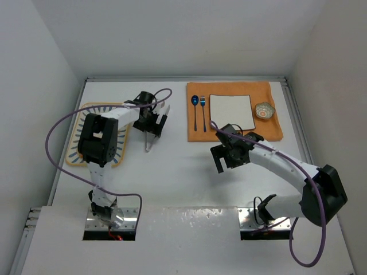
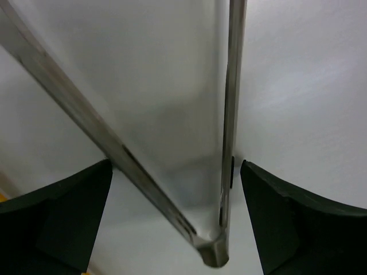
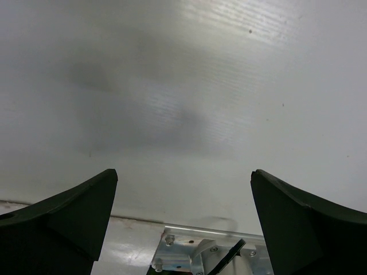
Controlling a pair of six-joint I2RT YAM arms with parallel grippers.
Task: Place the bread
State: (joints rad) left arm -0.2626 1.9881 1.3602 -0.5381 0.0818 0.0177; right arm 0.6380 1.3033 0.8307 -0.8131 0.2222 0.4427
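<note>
The white table (image 1: 183, 177) carries an orange mat (image 1: 275, 129), a striped plate (image 1: 73, 143) and metal tongs (image 1: 148, 144).

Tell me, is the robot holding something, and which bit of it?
Nothing is clearly held. Metal tongs sit inside the wide-open left pincer, hinge end innermost, with a gap showing beside them. The right pincer is empty.

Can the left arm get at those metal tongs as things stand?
Probably yes: the left gripper hangs open right above the tongs, whose two metal arms lie between its jaws on the table, with nothing in the way.
</note>
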